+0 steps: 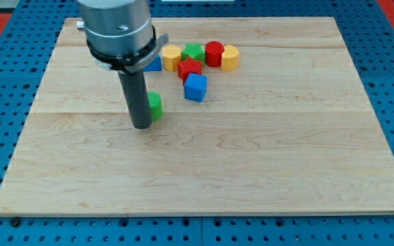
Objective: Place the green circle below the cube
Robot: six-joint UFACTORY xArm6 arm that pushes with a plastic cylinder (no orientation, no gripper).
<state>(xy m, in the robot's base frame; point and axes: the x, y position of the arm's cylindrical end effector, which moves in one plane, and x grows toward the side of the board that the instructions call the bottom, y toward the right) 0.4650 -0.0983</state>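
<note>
The green circle (155,105) lies on the wooden board (204,164), partly hidden behind my rod. My tip (141,126) rests on the board right at the green circle's left and slightly below it, touching or almost touching it. The blue cube (195,87) sits to the view's right of the green circle and a little higher. The green circle is lower-left of the cube, not directly below it.
Above the cube is a cluster: a red star (189,68), a green star (193,52), a yellow block (172,57), a red cylinder (214,52), a yellow block (230,57). A blue block (153,64) is partly hidden behind the arm.
</note>
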